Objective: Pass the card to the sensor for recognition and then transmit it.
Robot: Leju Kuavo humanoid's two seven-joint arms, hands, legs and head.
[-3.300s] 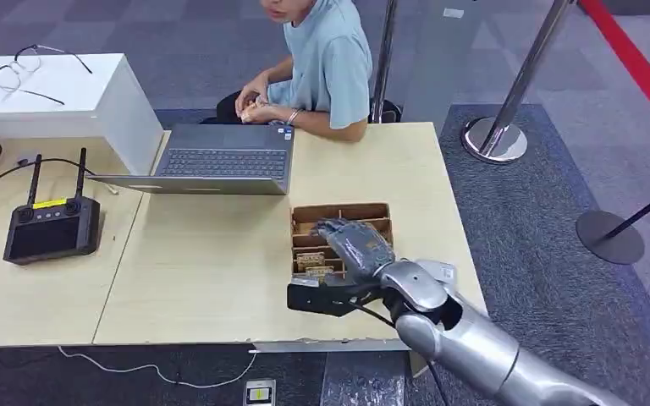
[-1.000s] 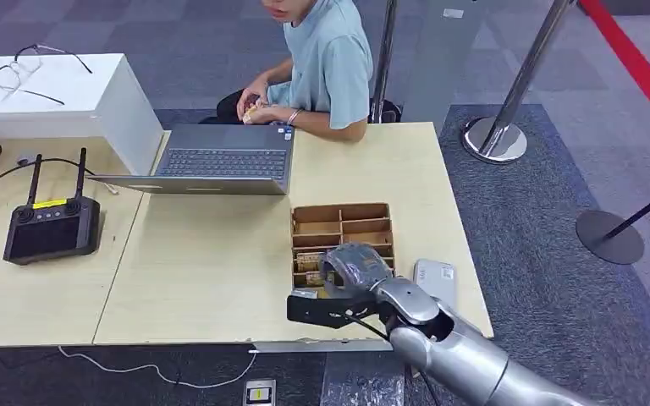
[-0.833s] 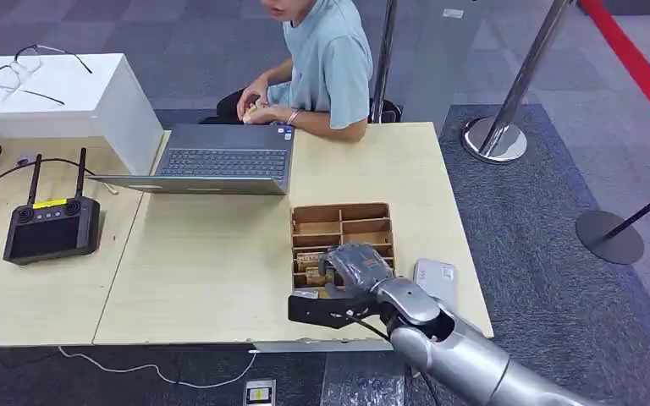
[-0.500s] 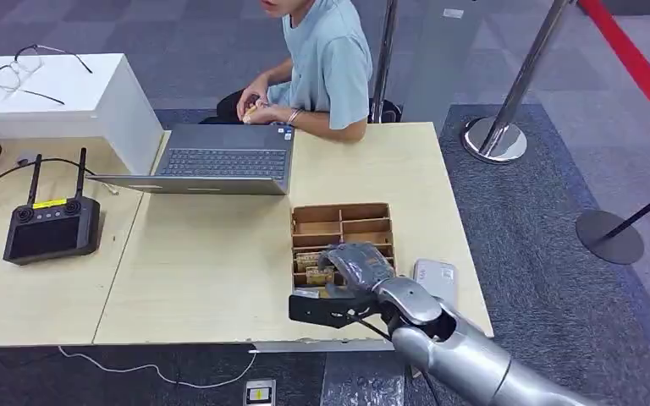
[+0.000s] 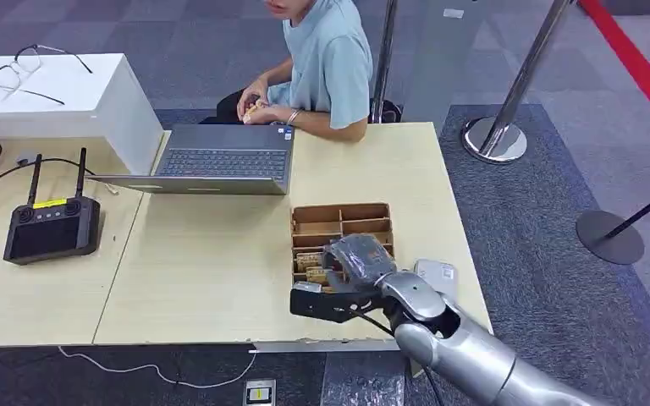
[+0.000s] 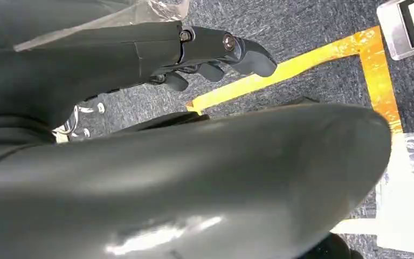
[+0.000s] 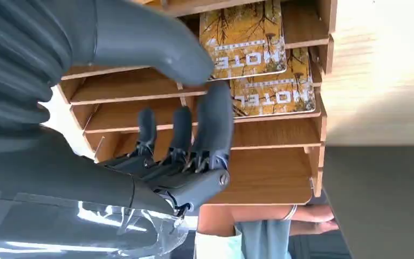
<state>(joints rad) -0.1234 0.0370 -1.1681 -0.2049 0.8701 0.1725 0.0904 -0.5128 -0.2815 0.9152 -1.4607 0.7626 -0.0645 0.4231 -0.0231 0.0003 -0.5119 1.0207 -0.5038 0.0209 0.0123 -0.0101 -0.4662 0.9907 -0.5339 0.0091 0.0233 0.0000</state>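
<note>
Right hand (image 5: 354, 258): over the cardboard tray (image 5: 341, 218), fingers (image 7: 215, 116) partly closed, grasping nothing.
Cards (image 7: 246, 40): lying in tray slots.
Left hand (image 6: 215, 51): fingers open, empty.

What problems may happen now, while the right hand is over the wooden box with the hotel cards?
1. Two hotel cards lie overlapped in neighbouring slots; the right hand, partly closed beside them, might catch both or neither.
2. The wooden box looks light, so a push from the fingers may shift it.
3. The white sensor lies close beside the arm at the table edge and may get knocked.
</note>
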